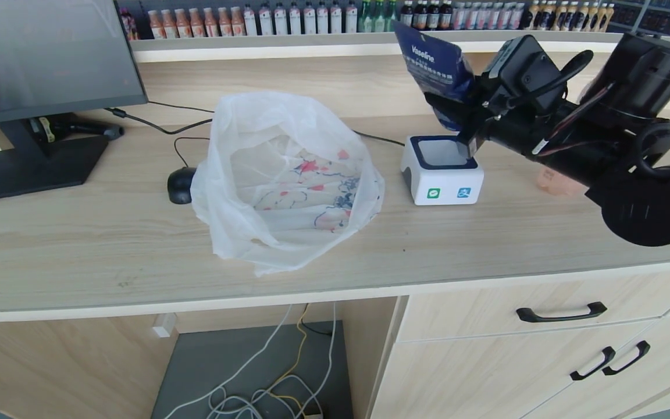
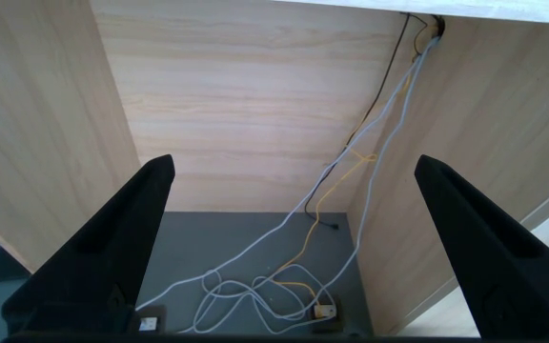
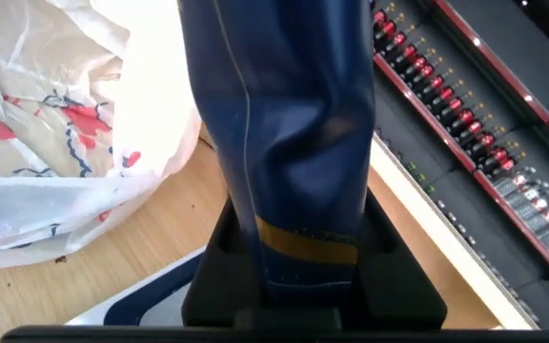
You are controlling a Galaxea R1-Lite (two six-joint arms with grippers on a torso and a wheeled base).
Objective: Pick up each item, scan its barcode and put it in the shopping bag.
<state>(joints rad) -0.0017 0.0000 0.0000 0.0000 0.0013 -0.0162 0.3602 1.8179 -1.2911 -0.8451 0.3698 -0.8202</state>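
Blue, crinkly film: the pouch [image 1: 435, 64] stood just above the scanner [image 1: 441, 174], its lower edge clamped tight in the right gripper [image 1: 457, 122]. It looked light, floppy and probably slippery, so a hold low on the seam suited it. The shopping bag [image 1: 288, 174] gaped beside the scanner. The left gripper [image 2: 284, 252] hung well below the scanner, jaws spread wide.

Bag [image 1: 285, 174] [image 3: 55, 143] seemingly shared: head, right wrist.
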